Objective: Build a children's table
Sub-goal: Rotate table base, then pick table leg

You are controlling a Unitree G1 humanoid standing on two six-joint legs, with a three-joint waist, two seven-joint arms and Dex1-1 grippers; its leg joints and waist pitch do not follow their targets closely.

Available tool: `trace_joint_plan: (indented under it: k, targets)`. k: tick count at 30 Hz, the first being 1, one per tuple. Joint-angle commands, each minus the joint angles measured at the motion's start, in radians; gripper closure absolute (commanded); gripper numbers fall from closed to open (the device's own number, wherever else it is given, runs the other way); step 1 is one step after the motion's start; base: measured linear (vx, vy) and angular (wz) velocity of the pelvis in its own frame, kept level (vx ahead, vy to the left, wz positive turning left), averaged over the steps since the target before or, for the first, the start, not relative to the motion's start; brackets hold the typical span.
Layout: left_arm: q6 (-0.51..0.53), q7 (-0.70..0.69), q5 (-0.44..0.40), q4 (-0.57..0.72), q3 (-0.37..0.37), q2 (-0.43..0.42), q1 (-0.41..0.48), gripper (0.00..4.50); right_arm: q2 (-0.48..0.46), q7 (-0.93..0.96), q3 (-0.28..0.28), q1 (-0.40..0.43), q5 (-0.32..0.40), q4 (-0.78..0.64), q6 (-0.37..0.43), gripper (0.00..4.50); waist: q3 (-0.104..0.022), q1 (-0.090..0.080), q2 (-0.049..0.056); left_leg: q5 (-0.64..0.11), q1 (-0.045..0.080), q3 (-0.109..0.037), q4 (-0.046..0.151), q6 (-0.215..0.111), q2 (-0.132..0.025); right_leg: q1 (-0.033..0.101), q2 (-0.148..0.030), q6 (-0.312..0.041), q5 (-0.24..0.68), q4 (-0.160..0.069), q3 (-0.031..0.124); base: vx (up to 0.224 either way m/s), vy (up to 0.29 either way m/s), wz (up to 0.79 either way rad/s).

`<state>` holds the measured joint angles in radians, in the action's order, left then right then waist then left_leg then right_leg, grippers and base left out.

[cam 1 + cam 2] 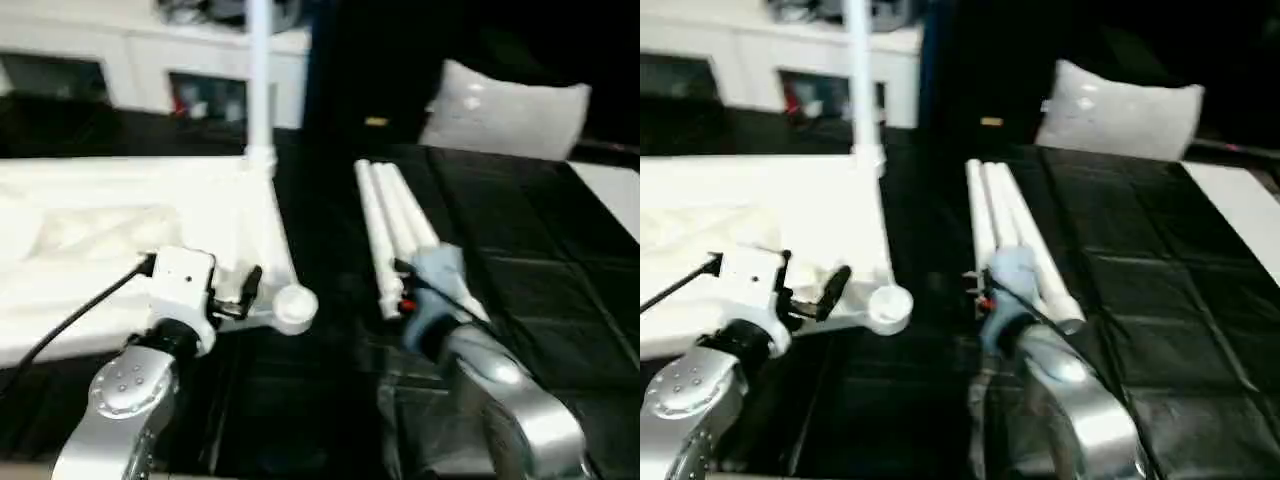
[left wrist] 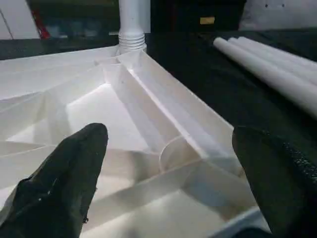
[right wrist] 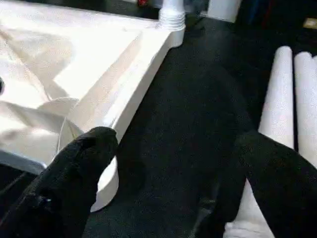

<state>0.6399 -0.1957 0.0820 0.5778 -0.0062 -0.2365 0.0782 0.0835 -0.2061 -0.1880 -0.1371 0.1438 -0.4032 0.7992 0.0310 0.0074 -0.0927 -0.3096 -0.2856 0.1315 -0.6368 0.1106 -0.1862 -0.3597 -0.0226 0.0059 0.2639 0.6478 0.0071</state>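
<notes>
While the table top lies upside down on the dark floor, ribs up, it serves as the mark for everything else. On the top's left part, pale ribbed panels run toward the far wall. The left gripper hovers over the top's near right corner, its two black fingers spread wide with nothing between them; the wrist view looks between them onto the ribs and a curved wall at that corner. Just right of this gripper, at the same near corner, sits an empty round socket. At the top's far right corner one leg stands upright in its socket, ringed at the base. Behind the top, along the far wall, stands a white cabinet with dark glass doors.

Right of the top, apart from it across a strip of bare floor, three loose legs lie side by side, touching each other, running away from the robot. The right gripper hangs above the near ends of these legs, its fingers wide apart and holding nothing; one finger is over a leg's end, the other toward the empty socket. Farther right and beyond the legs, a grey-white pillow leans upright.
</notes>
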Motion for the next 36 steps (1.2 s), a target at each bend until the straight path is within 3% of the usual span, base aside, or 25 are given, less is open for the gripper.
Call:
trace_joint_plan:
  k: [1,4,5,6,8,9,10,11,13,15,19,23,25,30,36]
  targets:
    - [0.005,-0.031,0.004,0.032,-0.020,-0.013,-0.001,0.07,-0.007,0.030,0.029,-0.031,-0.004,0.033,0.058,0.00,-0.034,-0.002,0.023,0.296,-0.013,0.003,0.078,0.039,-0.011,0.047,-0.060,-0.171,-0.323,-0.048,0.034,-0.099,-0.021,0.01]
    - [0.007,-0.087,0.029,0.040,-0.025,-0.047,-0.008,0.07,-0.041,0.075,0.079,-0.099,0.007,0.089,0.112,0.00,-0.023,0.000,0.023,0.052,-0.021,0.000,0.093,0.064,-0.020,0.042,-0.073,-0.142,-0.060,-0.063,0.038,-0.102,-0.025,0.00]
    - [0.016,-0.114,0.039,0.043,-0.030,-0.070,-0.015,0.07,-0.041,0.093,0.089,-0.134,-0.005,0.124,0.127,0.00,-0.021,-0.001,0.025,0.009,-0.019,0.000,0.094,0.062,-0.019,0.033,-0.073,-0.133,0.010,-0.066,0.038,-0.092,-0.023,-0.02]
    - [0.023,-0.131,0.044,0.045,-0.033,-0.085,-0.019,0.07,-0.038,0.102,0.092,-0.156,-0.015,0.147,0.137,0.00,-0.020,-0.002,0.024,-0.008,-0.021,0.000,0.095,0.061,-0.018,0.032,-0.072,-0.127,0.043,-0.068,0.038,-0.092,-0.023,-0.02]
    - [0.062,-0.197,0.069,0.047,-0.053,-0.140,-0.039,0.07,-0.061,0.146,0.148,-0.236,-0.015,0.243,0.161,0.00,-0.017,-0.004,0.029,-0.061,-0.018,0.001,0.096,0.061,-0.013,0.017,-0.071,-0.114,0.137,-0.073,0.038,-0.090,-0.022,0.00]
    - [0.067,-0.204,0.072,0.047,-0.056,-0.147,-0.042,0.07,-0.060,0.149,0.151,-0.248,-0.017,0.257,0.164,0.00,-0.020,-0.004,0.028,-0.063,-0.023,0.001,0.096,0.062,-0.015,0.018,-0.071,-0.110,0.154,-0.075,0.038,-0.090,-0.022,0.00]
    - [0.079,-0.239,0.087,0.044,-0.069,-0.177,-0.055,0.07,-0.059,0.168,0.170,-0.304,-0.029,0.327,0.172,0.00,-0.021,-0.003,0.030,-0.045,-0.021,0.006,0.093,0.065,-0.014,0.009,-0.068,-0.114,0.129,-0.074,0.037,-0.080,-0.020,0.03]
    - [0.095,-0.272,0.108,0.044,-0.074,-0.199,-0.066,0.07,-0.061,0.181,0.183,-0.349,-0.029,0.391,0.173,0.00,-0.024,-0.005,0.032,-0.022,-0.035,0.003,0.095,0.067,-0.012,0.019,-0.068,-0.117,0.104,-0.069,0.036,-0.062,-0.016,0.01]
    - [0.122,-0.327,0.143,0.048,-0.080,-0.229,-0.082,0.07,-0.062,0.170,0.198,-0.408,-0.011,0.487,0.146,0.00,-0.028,-0.004,0.035,-0.022,-0.033,0.007,0.091,0.072,-0.009,0.009,-0.066,-0.123,0.093,-0.068,0.034,-0.058,-0.016,-0.01]
    - [0.139,-0.358,0.166,0.054,-0.082,-0.246,-0.089,0.07,-0.058,0.155,0.201,-0.440,-0.003,0.542,0.131,0.00,-0.030,0.000,0.036,-0.015,-0.038,0.012,0.090,0.068,-0.010,0.009,-0.065,-0.133,0.059,-0.068,0.034,0.000,0.000,0.00]
    - [0.170,-0.431,0.217,0.069,-0.087,-0.301,-0.112,0.07,-0.047,0.147,0.231,-0.552,0.006,0.724,0.126,0.00,-0.040,0.001,0.038,0.062,-0.054,0.014,0.086,0.066,-0.007,0.018,-0.061,-0.157,-0.067,-0.055,0.029,0.000,0.000,0.00]
    - [0.197,-0.460,0.242,0.080,-0.098,-0.334,-0.125,0.07,-0.040,0.151,0.256,-0.665,-0.009,0.931,0.093,0.00,-0.037,0.001,0.043,0.041,-0.058,0.017,0.086,0.073,-0.013,0.011,-0.064,-0.183,-0.057,-0.055,0.023,0.000,0.000,0.00]
    - [0.208,-0.461,0.252,0.088,-0.101,-0.332,-0.123,0.07,-0.036,0.170,0.253,-0.701,-0.024,0.997,0.072,0.00,-0.036,0.003,0.040,0.033,-0.059,0.019,0.086,0.076,-0.014,0.012,-0.065,-0.184,-0.041,-0.058,0.022,0.000,0.000,0.00]
    - [0.223,-0.465,0.263,0.103,-0.103,-0.339,-0.114,0.07,-0.036,0.184,0.252,-0.743,-0.027,1.092,0.052,0.00,-0.037,0.006,0.041,0.037,-0.063,0.019,0.087,0.077,-0.016,0.014,-0.066,-0.182,-0.045,-0.056,0.019,0.000,0.000,0.00]
    - [0.231,-0.465,0.276,0.108,-0.095,-0.354,-0.111,0.07,-0.045,0.235,0.326,-0.789,-0.002,1.239,-0.027,0.00,-0.038,0.008,0.042,0.024,-0.064,0.021,0.087,0.084,-0.017,0.013,-0.066,-0.185,-0.026,-0.056,0.015,0.000,0.000,0.00]
